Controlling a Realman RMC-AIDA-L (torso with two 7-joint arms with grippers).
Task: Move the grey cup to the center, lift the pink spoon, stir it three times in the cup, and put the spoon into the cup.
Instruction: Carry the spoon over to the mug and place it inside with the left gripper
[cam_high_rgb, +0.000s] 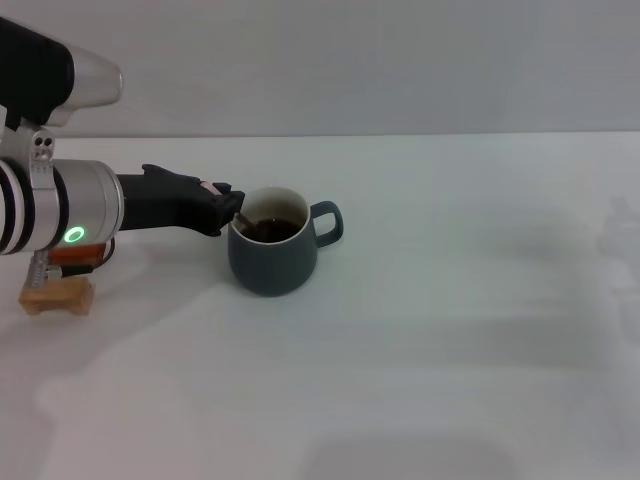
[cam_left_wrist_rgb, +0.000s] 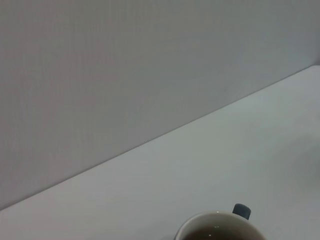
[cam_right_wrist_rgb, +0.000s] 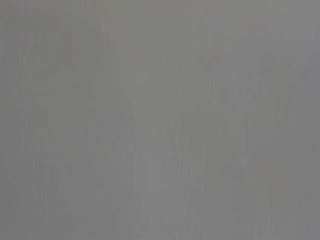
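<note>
From my head camera, I am looking down on a plain white surface (cam_high_rgb: 420, 350) that is running back to a pale grey wall. My left arm is reaching in from the left, its silver cuff showing a glowing green ring, and my black left hand (cam_high_rgb: 226, 204) is hovering just at the near-left rim of the squat, rounded, dark slate-grey ceramic cup (cam_high_rgb: 272, 247). The cup is standing upright towards the middle of the surface, a little left of it, with its loop handle pointing to the right and its pale cream rim circling a dark interior. My hand is pinching the slim pink-handled spoon (cam_high_rgb: 238, 217): a bit of pink is showing between my fingers, and the spoon is slanting down into the cup, its lower end lost in the dark inside. Beneath my forearm, at the left edge, a tan wooden block (cam_high_rgb: 58, 295) is lying on the surface with a red-brown block (cam_high_rgb: 75, 256) resting on top of it. Soft shadows are falling across the surface on the right.

From my left wrist camera, the cream rim of the cup (cam_left_wrist_rgb: 220, 227) is peeking in at the edge, with the top of its grey handle just behind it; beyond, the white surface is meeting the grey wall along a slanting line.

My right wrist camera is showing only flat, featureless grey, and my right hand is nowhere in view.
</note>
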